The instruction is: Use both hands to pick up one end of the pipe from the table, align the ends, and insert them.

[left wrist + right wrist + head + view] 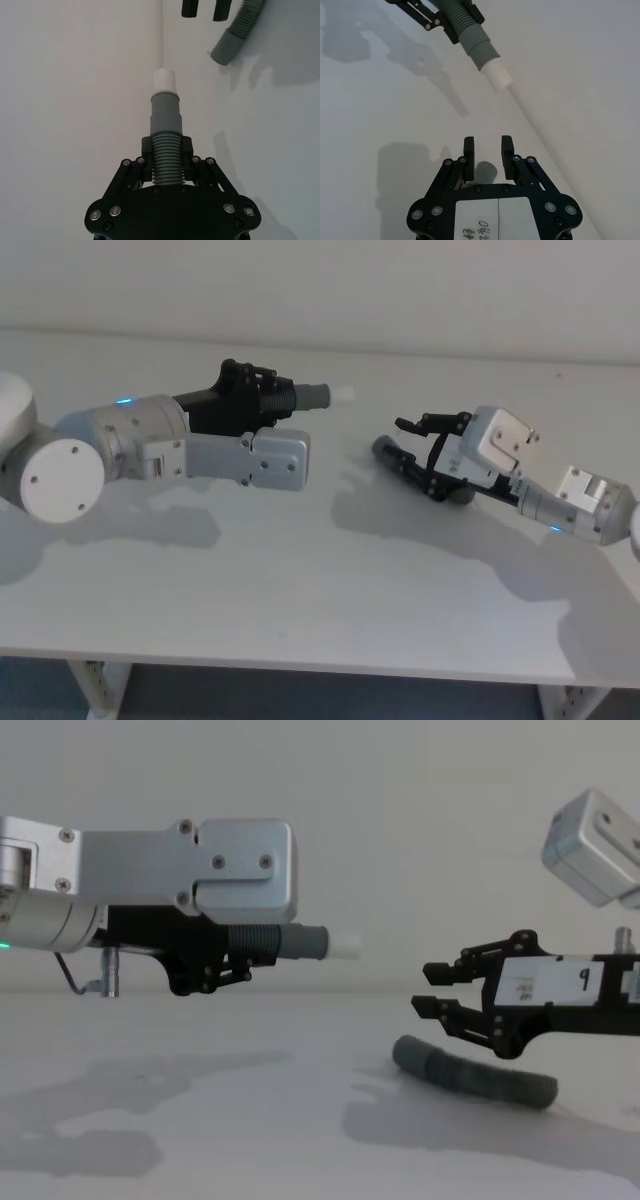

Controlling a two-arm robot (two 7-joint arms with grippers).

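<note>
Pipe's short piece (166, 112) clamped in the left hand (166, 149), raised well apart from the long piece (475, 1078).
Right hand (428, 986) hangs open just above that long piece on the bench (250, 1120).

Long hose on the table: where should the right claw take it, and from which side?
Take the ribbed part just behind the smooth cuff, from above, right claw open across its width. The long hose lies flat on the table, so only its top is free, and a grip near the cuff should steady that end for the white tip.
</note>
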